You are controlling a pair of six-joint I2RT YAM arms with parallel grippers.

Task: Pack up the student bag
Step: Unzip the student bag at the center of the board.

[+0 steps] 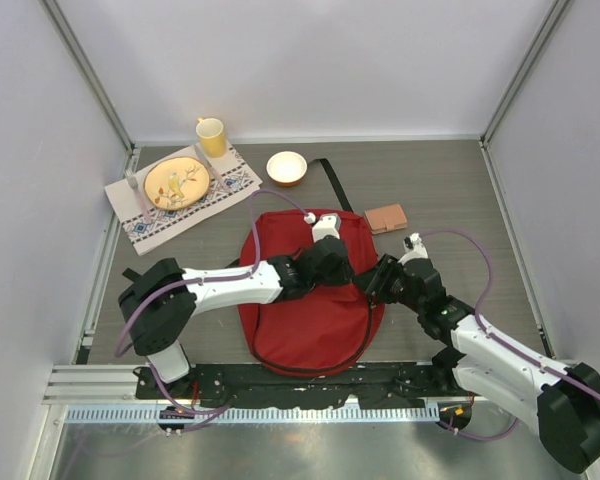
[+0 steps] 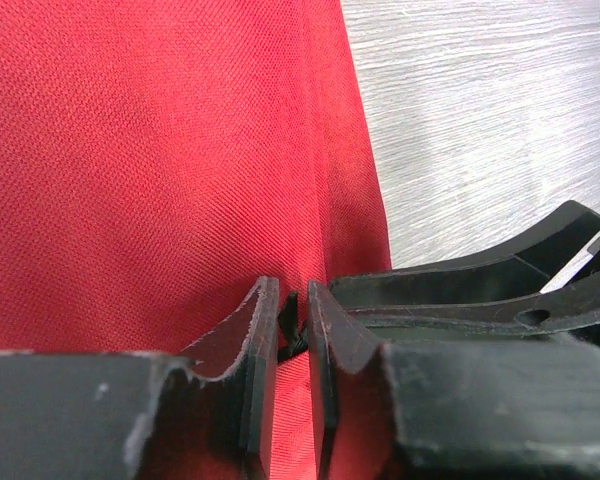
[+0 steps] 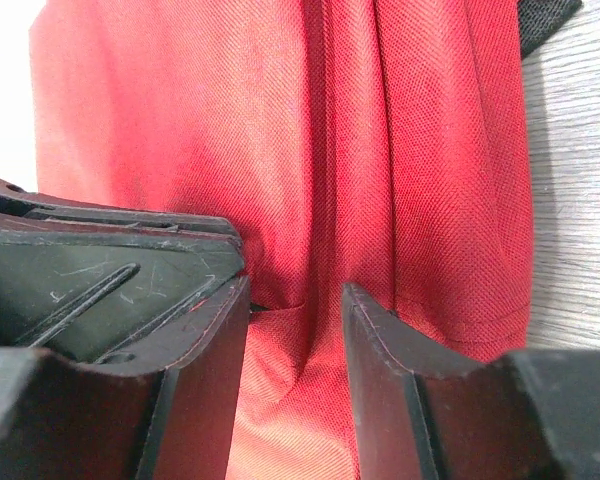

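Top view: the student bag (image 1: pixel 305 310) lies flat mid-bench (image 1: pixel 450 190), its long axis running near to far. The left fingers (image 1: pixel 348 272) and right fingers (image 1: pixel 380 280) meet close together at its right side.

Left wrist view: the 2 fingers are nearly together about a small black tab (image 2: pixel 291 325) on a seam. Whether they grip it cannot be told.

Right wrist view: the fingers are partly apart, around a raised fold of the bag's red fabric.

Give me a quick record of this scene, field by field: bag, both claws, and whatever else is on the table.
bag: student bag lying flat, table centre
left claw: nearly closed at bag's edge, grip unclear
right claw: partly open around a red fabric fold
outside bag: yellow mug, plate on patterned mat, bowl, brown flat item
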